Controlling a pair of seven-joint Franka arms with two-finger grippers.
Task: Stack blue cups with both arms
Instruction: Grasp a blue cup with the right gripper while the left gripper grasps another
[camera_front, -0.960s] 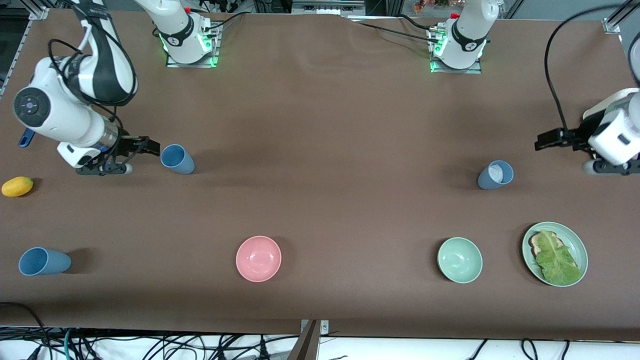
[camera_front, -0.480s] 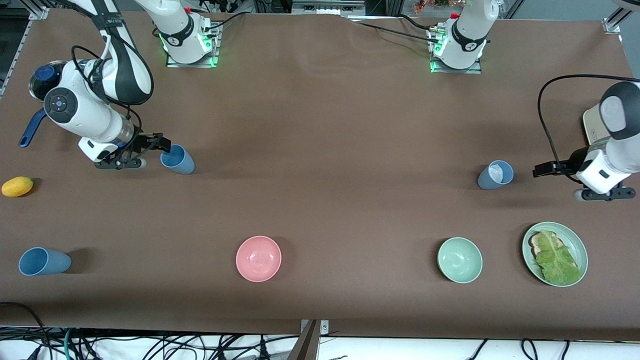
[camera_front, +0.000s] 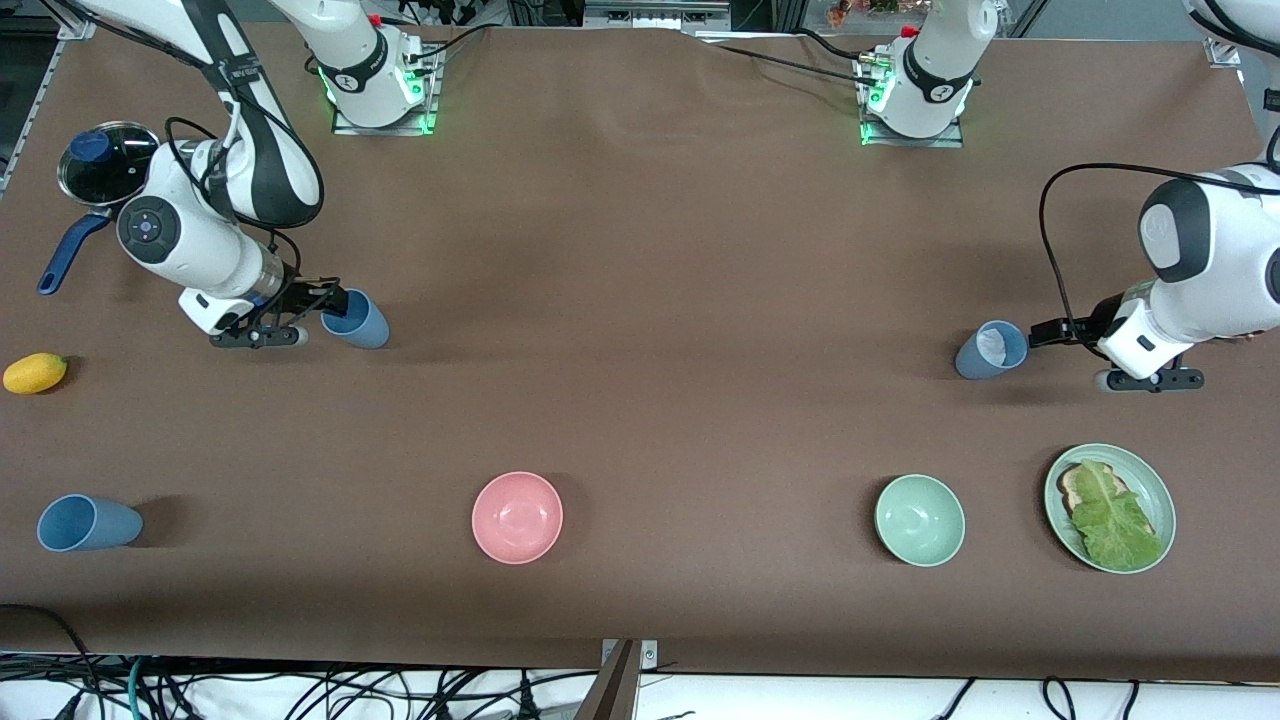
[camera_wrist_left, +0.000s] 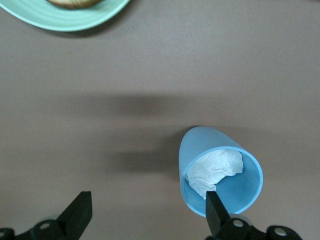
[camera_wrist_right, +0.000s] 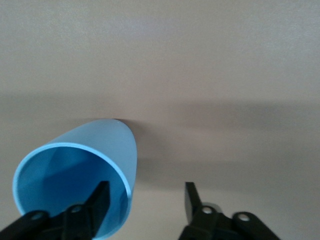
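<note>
Blue cups (camera_front: 355, 318) (camera_front: 990, 349) (camera_front: 88, 523) stand upright, matte; left gripper (camera_wrist_left: 147, 215) and right gripper (camera_wrist_right: 145, 202) gape wide at two.

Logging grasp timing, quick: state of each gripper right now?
Left gripper: open, at the rim of the cup with paper inside, holding nothing.
Right gripper: open, one finger inside the empty cup, not closed yet.

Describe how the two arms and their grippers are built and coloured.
Both arms are glossy white jointed shells with black bands and round dark joint caps. Loose black cables loop along each. Each base glows green. The left gripper and right gripper are black, with slim black fingers.
</note>
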